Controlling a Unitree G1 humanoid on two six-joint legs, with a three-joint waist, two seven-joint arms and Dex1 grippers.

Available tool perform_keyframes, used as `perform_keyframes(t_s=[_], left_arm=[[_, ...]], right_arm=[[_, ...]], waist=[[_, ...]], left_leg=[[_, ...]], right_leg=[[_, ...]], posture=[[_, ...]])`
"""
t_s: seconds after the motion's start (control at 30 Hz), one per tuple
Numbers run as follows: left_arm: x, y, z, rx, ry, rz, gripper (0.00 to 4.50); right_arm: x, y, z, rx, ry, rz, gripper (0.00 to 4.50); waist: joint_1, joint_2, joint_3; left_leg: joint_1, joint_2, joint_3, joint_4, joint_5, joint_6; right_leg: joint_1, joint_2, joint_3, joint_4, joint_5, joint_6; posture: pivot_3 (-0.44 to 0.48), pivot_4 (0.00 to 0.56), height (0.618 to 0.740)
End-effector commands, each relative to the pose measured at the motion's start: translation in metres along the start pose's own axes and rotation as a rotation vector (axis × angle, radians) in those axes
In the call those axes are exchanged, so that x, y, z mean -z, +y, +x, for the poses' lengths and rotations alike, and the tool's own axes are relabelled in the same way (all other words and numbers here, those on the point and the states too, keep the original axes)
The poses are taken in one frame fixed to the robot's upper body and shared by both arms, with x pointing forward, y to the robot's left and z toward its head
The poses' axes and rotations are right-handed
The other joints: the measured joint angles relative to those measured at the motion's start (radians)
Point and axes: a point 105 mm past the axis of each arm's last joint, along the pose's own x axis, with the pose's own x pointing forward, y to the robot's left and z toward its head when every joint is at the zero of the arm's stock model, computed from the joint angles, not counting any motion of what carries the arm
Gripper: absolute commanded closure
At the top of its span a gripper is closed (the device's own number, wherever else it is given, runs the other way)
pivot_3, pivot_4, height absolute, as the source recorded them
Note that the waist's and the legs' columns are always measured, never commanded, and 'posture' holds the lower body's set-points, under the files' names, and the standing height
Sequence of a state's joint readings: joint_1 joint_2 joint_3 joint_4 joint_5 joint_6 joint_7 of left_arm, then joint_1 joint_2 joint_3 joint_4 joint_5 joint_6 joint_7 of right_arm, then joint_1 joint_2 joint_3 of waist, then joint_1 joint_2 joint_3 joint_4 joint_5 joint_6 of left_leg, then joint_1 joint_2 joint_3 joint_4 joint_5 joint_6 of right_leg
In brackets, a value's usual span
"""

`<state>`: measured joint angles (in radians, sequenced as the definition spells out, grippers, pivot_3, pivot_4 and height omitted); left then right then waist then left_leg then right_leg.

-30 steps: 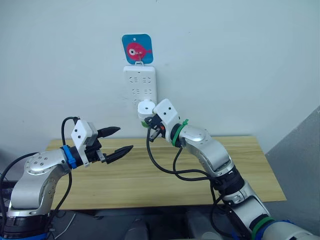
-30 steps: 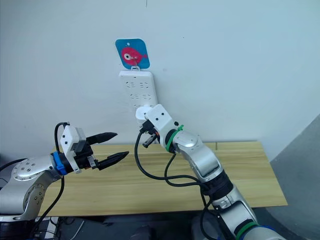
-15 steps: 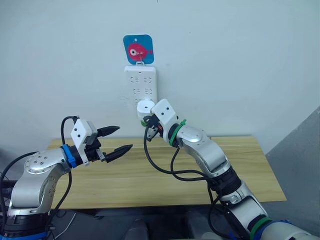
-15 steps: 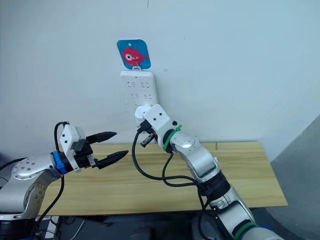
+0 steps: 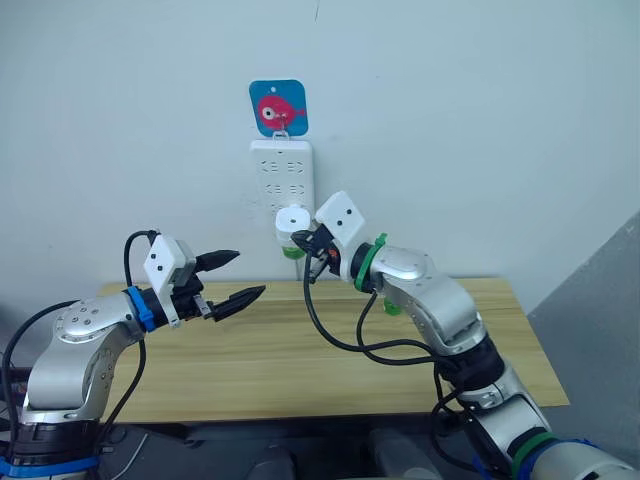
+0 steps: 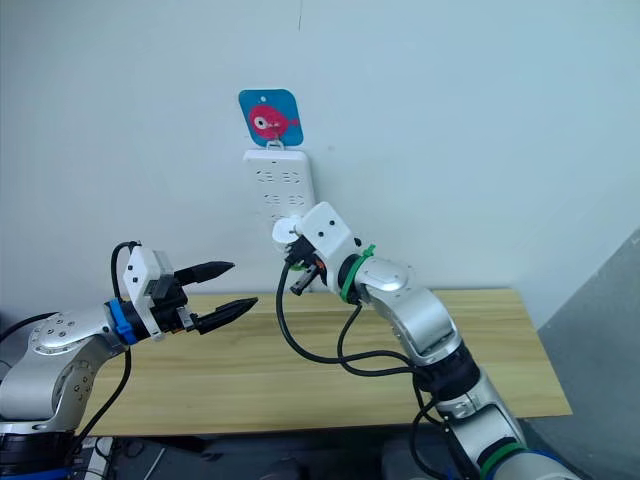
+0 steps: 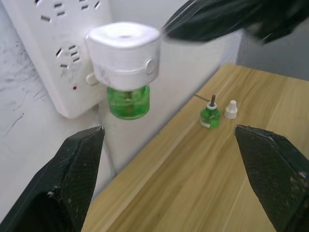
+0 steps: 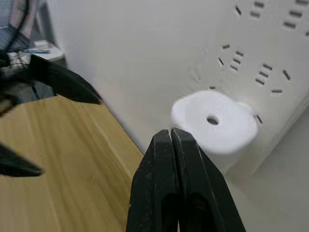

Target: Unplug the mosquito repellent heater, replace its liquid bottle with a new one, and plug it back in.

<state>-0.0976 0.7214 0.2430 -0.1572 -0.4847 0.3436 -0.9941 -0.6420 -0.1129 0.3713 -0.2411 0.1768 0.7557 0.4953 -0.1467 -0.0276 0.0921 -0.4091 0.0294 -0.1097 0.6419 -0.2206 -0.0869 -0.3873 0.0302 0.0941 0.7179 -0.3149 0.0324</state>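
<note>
- Heater plugged into the wall strip, above the counter's far edge.
- Right claw pressed together, empty, just beside it.
- Left claw spread apart, idle.
- Risk: closed fingers nudge, not grip; heater may drop.

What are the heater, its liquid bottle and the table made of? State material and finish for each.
Mosquito repellent heater: looks like white moulded plastic, smooth with a soft sheen and rounded edges.
Liquid bottle under it: clear green, see-through, so plastic or glass; which one is unclear.
Table: light wood or a wood-look laminate, matte, with long straight grain lines.
</note>
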Motion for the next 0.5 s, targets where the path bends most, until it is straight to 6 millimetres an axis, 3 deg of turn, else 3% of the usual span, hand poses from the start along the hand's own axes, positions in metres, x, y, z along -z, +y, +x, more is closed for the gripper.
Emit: perform_keyframes(t_s=[0.03, 0.13, 0.27, 0.4, 0.5], left_arm=[[-0.009, 0.007, -0.003, -0.012, -0.016, 0.056, 0.0], [-0.007, 0.009, -0.003, -0.012, -0.008, 0.064, 0.0], [0.009, 0.018, -0.024, -0.011, 0.083, 0.123, 0.0], [0.025, 0.017, -0.041, 0.062, 0.181, 0.183, 0.0], [0.031, 0.018, -0.045, 0.084, 0.211, 0.207, 0.0]], right_arm=[[-0.002, 0.015, -0.013, -0.121, 0.002, -0.039, 4.45], [0.002, 0.014, -0.02, -0.137, 0.02, -0.066, 4.45], [0.029, -0.011, -0.065, -0.076, 0.154, -0.197, 4.29], [0.044, -0.035, -0.103, -0.009, 0.254, -0.252, 3.26], [0.046, -0.041, -0.113, 0.0, 0.274, -0.269, 2.23]], waist=[[-0.003, 0.0, 0.0], [-0.006, 0.0, 0.0], [-0.007, -0.001, -0.002], [-0.005, -0.001, -0.002], [-0.008, -0.001, -0.002]], left_leg=[[0.0, 0.0, 0.0, 0.0, 0.0, 0.0], [0.0, 0.0, 0.0, 0.0, 0.0, 0.0], [0.0, 0.0, 0.0, 0.0, 0.0, 0.0], [0.0, -0.001, 0.002, -0.001, 0.0, 0.0], [0.001, 0.0, 0.002, -0.001, 0.0, 0.0]], right_leg=[[0.0, 0.0, 0.0, 0.0, 0.0, 0.0], [0.0, 0.0, 0.0, 0.0, 0.0, 0.0], [0.0, 0.0, 0.0, -0.001, -0.001, 0.001], [0.0, -0.001, 0.001, -0.001, -0.003, 0.002], [0.0, 0.0, 0.001, -0.001, -0.004, 0.002]], posture=[[-0.104, 0.0, 0.71], [-0.103, 0.0, 0.71], [-0.095, 0.0, 0.71], [-0.093, 0.0, 0.71], [-0.096, 0.0, 0.71]])
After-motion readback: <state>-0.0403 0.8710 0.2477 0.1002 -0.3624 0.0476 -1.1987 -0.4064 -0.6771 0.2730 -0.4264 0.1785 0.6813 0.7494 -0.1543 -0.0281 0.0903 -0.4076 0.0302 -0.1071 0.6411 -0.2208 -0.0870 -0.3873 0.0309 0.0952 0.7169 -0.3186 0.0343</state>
